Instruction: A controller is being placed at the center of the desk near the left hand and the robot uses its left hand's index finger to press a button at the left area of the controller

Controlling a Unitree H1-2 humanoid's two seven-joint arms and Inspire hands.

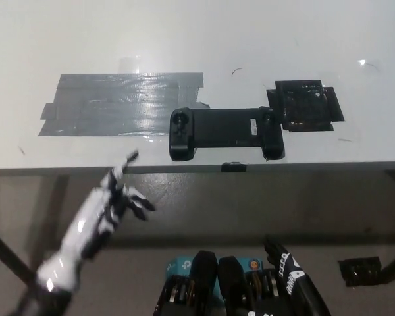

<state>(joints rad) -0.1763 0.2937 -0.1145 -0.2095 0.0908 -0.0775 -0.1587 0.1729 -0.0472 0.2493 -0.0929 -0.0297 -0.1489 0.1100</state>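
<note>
Controller [225, 132] lies beyond left hand [112, 201], apart.

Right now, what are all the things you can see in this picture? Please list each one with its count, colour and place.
controller: one, black, centre of the desk near its front edge
grey tape patch: one, grey and shiny, on the desk left of the controller
black tape patch: one, black, on the desk right of the controller
desk: one, white
left hand: one, white, lower left, one finger pointing toward the desk edge, holding nothing
right hand: one, black, bottom right, resting low
</note>
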